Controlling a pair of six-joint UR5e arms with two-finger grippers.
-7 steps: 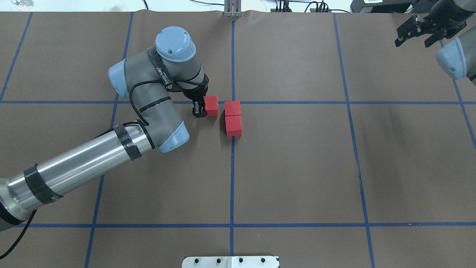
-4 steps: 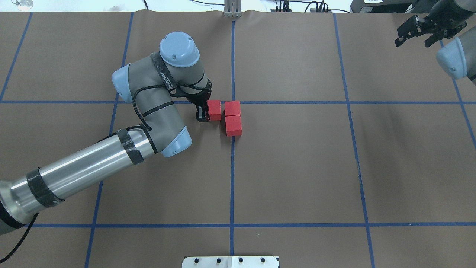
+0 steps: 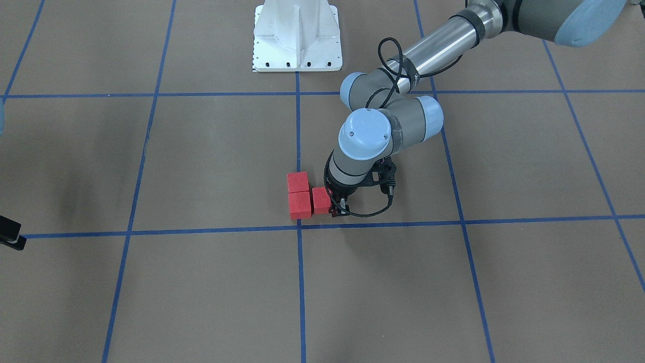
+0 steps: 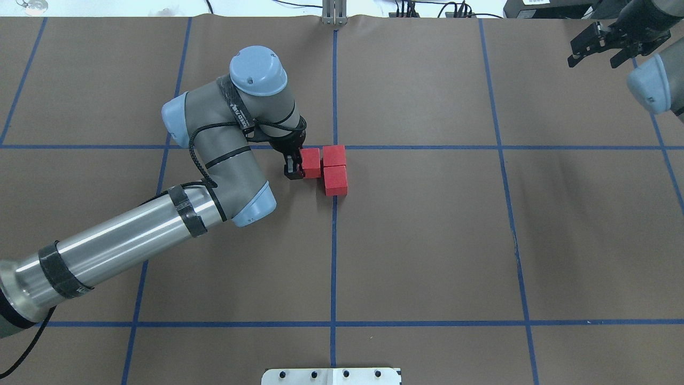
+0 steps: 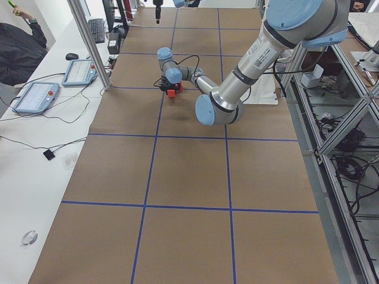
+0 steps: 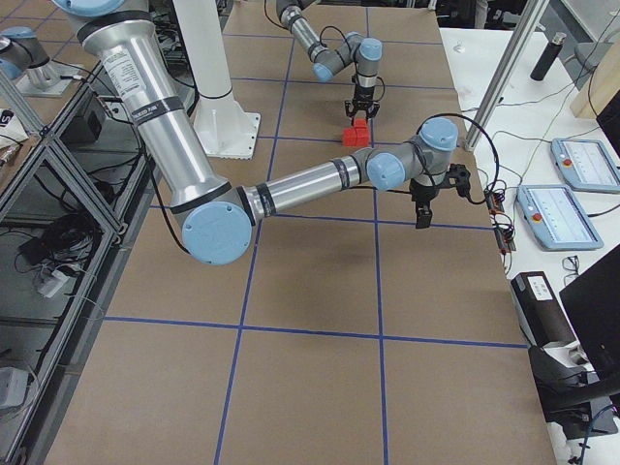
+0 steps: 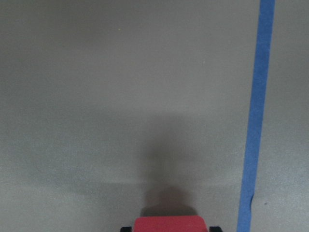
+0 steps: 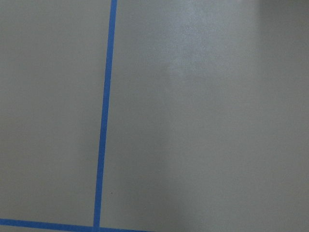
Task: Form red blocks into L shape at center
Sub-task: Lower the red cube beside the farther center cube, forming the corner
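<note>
Three red blocks lie by the center crossing point(image 4: 334, 147) of the blue tape lines. Two of them point(image 4: 334, 156) point(image 4: 335, 181) stand touching in a column on the vertical line, just on the robot's side of the crossing. My left gripper point(image 4: 297, 166) is shut on the third red block point(image 4: 310, 163), low at the surface, right beside the upper block's left face. The three also show in the front view point(image 3: 298, 181) point(image 3: 300, 204) point(image 3: 321, 200). The left wrist view shows the held block point(image 7: 170, 224) at its bottom edge. My right gripper point(image 4: 601, 45) is open and empty at the far right corner.
The white robot base plate point(image 4: 331, 376) sits at the near edge. A metal post point(image 4: 334, 13) stands at the far edge on the centre line. My left arm's elbow point(image 4: 251, 200) hangs over the table left of the blocks. Tablets point(image 5: 35, 97) lie on a side bench.
My left gripper has moved right with its red block, closing the gap to the two stacked-in-line blocks. The right arm has not moved.
</note>
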